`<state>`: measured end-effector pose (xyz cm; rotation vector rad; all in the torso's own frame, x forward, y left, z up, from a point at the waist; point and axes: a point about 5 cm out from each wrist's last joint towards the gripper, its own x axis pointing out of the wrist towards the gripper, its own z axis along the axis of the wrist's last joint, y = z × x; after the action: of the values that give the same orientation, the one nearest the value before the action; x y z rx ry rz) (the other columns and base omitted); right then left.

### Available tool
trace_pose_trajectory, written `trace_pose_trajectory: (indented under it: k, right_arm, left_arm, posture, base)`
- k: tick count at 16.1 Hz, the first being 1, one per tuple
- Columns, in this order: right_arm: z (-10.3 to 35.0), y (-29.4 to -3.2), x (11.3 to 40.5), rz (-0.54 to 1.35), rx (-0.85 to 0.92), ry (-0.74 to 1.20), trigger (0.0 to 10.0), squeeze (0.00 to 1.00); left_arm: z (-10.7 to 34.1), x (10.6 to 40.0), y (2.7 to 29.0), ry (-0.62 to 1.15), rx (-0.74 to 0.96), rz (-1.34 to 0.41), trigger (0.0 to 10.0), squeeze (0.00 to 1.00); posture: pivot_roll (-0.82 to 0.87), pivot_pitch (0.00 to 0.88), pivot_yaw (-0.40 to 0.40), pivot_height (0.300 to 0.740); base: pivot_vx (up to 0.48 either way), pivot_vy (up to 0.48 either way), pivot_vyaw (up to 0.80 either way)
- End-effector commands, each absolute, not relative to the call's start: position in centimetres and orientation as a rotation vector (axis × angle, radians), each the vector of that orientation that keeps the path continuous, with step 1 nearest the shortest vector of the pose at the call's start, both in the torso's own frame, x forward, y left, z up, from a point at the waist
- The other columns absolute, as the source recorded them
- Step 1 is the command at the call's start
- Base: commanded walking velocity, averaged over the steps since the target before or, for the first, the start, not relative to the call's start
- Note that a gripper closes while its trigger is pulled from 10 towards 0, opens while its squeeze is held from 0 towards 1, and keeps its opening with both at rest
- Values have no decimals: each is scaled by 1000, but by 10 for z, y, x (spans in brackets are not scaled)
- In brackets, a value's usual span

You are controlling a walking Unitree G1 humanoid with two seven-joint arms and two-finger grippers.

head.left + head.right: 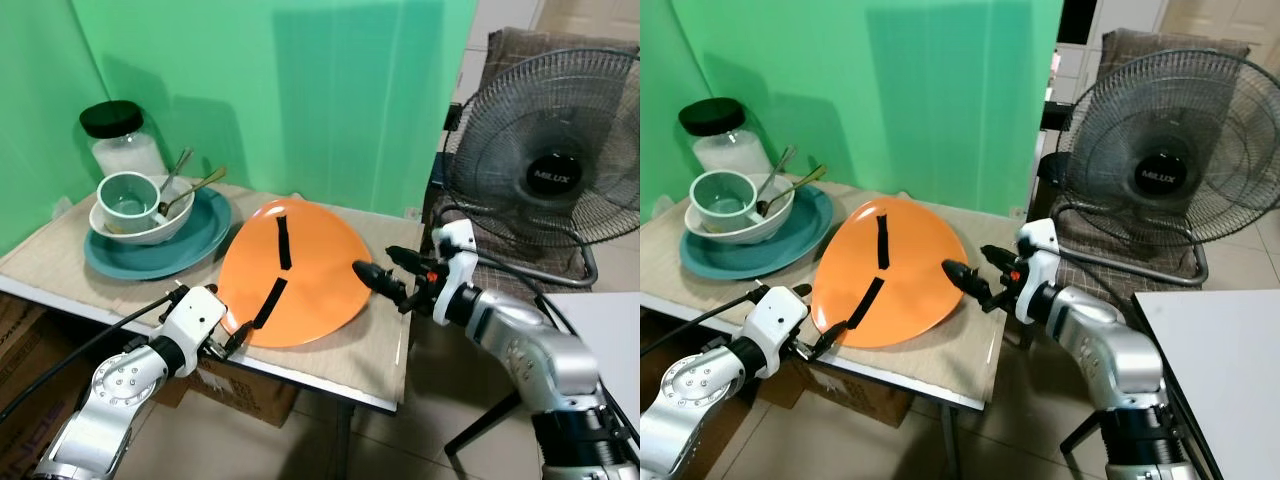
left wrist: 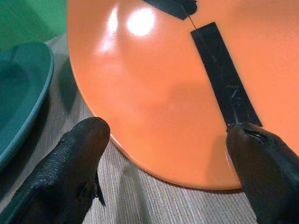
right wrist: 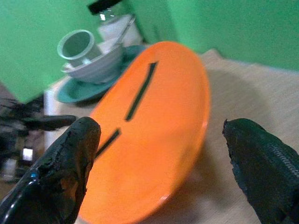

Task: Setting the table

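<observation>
On the bench (image 1: 330, 360): an orange plate (image 1: 300, 262) sits on the woven cloth (image 1: 60, 255), tilted, its far rim raised and its near rim down on the cloth; two black strips (image 1: 283, 243) run across its face.
Step in hand: by my reading, both arms are closing on the orange plate to take it from two sides and set it at its place.
Left gripper (image 1: 232, 338): at the plate's near-left rim, fingers spread wide with the rim between them, holding nothing; whether a finger touches the rim I cannot tell.
Right gripper (image 1: 385, 272): just beside the plate's right rim, fingers parted and bare, the plate lying ahead between them in the wrist view.
Next move: it likely calls for both grippers to close on the rim together, since the tilted plate could slip or rock.
Teal plate (image 1: 190, 245): to the left of the orange plate, carrying a white bowl (image 1: 150, 226).
White bowl: holds a pale green cup (image 1: 128, 196) and two spoons (image 1: 190, 186) leaning out.
Glass jar (image 1: 124, 142): behind the stack, black lid on, white contents.
</observation>
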<state>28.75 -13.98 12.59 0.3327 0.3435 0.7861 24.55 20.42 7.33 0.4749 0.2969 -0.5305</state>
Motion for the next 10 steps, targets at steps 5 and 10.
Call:
trace_pose_trajectory:
  k: [5, 10]
  right_arm:
    - [101, -131, 296, 770, 511, 553, 10000, 0]
    - [111, -115, 303, 797, 799, 568, 10000, 0]
  left_arm:
    - [55, 239, 207, 385, 504, -547, 10000, 0]
    - [55, 242, 206, 376, 510, -554, 10000, 0]
  posture:
    - [-68, 0, -5, 740]
    - [-67, 0, -8, 740]
  base:
    - [0, 0, 0]
    - [0, 0, 0]
